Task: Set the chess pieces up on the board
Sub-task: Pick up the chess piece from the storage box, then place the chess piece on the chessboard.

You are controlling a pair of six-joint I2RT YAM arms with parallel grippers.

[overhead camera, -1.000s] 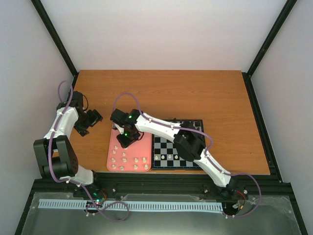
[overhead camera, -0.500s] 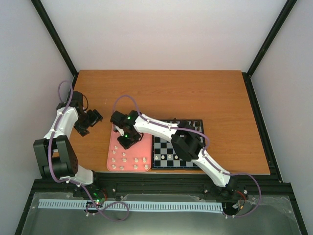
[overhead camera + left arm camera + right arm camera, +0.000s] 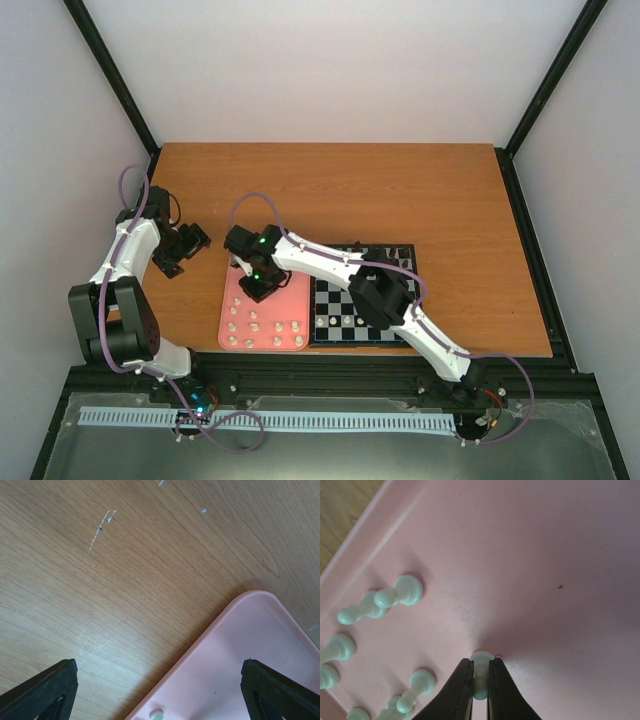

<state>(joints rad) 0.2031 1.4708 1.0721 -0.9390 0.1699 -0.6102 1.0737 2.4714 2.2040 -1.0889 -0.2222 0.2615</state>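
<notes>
Pinches in the narrowed right black gripper (image 3: 480, 672) a tiny cream-white round-headed chess piece (image 3: 481, 658) on the plain pink tray (image 3: 545, 555) at nine o'clock from the black-and-pale chequered board (image 3: 336, 297), left gripper (image 3: 160, 690) spread wide.

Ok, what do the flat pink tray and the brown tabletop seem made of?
The flat pink tray looks like matte moulded plastic: uniform colour, rounded corner, soft rim. The brown tabletop looks like wood or wood-grain laminate: grain lines, pale scratches, slight sheen.
</notes>
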